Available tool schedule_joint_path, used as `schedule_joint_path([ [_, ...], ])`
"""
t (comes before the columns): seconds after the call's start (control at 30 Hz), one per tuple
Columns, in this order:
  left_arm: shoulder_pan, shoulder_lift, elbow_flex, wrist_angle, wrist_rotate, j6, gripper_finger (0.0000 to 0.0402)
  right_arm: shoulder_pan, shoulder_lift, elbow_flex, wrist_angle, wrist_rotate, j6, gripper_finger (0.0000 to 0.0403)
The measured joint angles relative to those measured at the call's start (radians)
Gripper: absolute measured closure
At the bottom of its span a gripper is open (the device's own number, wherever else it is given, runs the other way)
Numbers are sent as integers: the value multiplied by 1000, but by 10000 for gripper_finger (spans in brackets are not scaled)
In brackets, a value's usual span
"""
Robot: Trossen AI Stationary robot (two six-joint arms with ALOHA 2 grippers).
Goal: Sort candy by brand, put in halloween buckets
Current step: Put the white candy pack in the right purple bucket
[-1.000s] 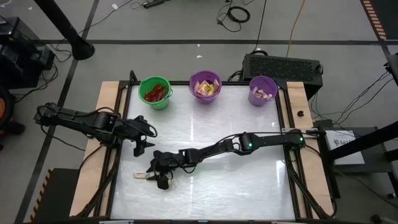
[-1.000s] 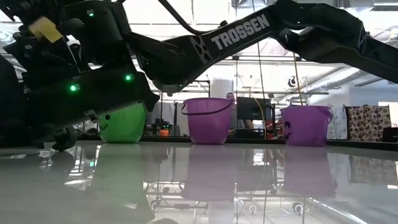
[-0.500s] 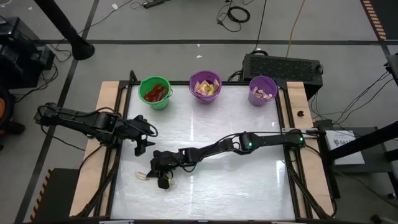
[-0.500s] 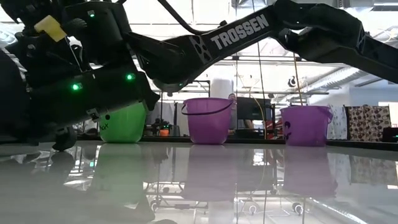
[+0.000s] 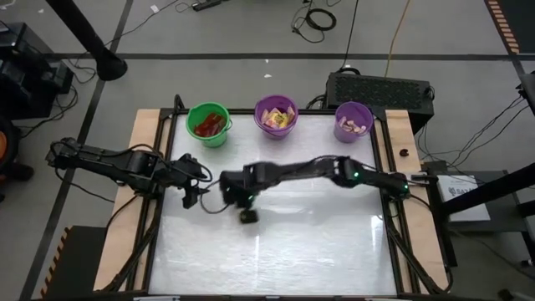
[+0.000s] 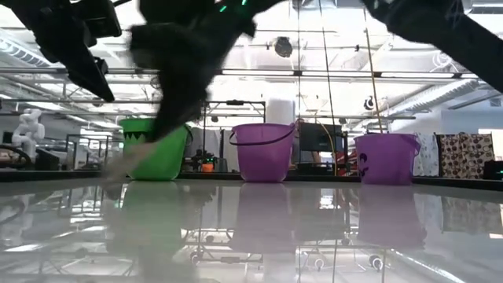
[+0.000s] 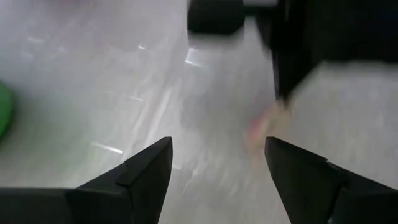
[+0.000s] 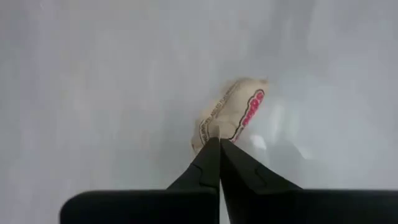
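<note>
My right gripper (image 8: 219,149) hangs above the table's left middle (image 5: 229,199), shut on a small tan candy (image 8: 231,115) with red print. The low view shows gripper and candy only as a blur (image 6: 169,86). My left gripper (image 7: 217,168) stands open and empty just to its left (image 5: 199,191). In its wrist view the candy is a pale blur (image 7: 266,127) under the other arm. Along the far edge stand the green bucket (image 5: 208,124), the purple bucket (image 5: 276,115) and the lavender bucket (image 5: 353,122), each with candy inside. My right gripper pinches the candy between its two fingertips (image 8: 208,163), by the wrapper's nearer edge (image 8: 214,135). The fingers slant down from above. The rest of the crumpled wrapper sticks out beyond the tips, lifted clear of the table.
The white table top (image 5: 318,242) lies bare in front of and to the right of the arms. Wooden side rails (image 5: 149,142) run along both sides. In the low view the buckets stand in a row at the back: green (image 6: 153,149), purple (image 6: 263,152), lavender (image 6: 385,157).
My right gripper has taken the tan candy from the table near the front left. It has swung quickly up and toward the far edge and the table's middle, tipping its fingers more steeply down. The candy has gone from lying on the table to hanging clear.
</note>
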Motion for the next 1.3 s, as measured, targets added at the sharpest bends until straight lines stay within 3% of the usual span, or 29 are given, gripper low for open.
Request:
schedule_joint_path([
  [0.23,0,15,0,55,-74,-1,139,-85,-200,0,-530,76,-147,403],
  [0.37,1,44,0,128,-77,-29,139,-159,-298,-5,-725,135,-152,403],
  [0.53,1,105,0,202,-78,-97,139,-282,-519,-141,-712,202,-132,402],
  [0.67,1,171,0,243,-79,-126,139,-404,-752,-382,-681,349,-79,402],
  [0.87,2,295,0,359,-152,-131,139,-586,-1045,-763,-497,413,-8,402],
  [1.0,24,377,0,524,-147,-123,139,-673,-1142,-960,-413,435,2,402],
  [1.13,68,426,4,685,-23,-71,139,-743,-1187,-1090,-391,542,-1,402],
  [1.3,143,425,60,706,20,-50,139,-813,-1193,-1181,-309,583,-13,402],
])
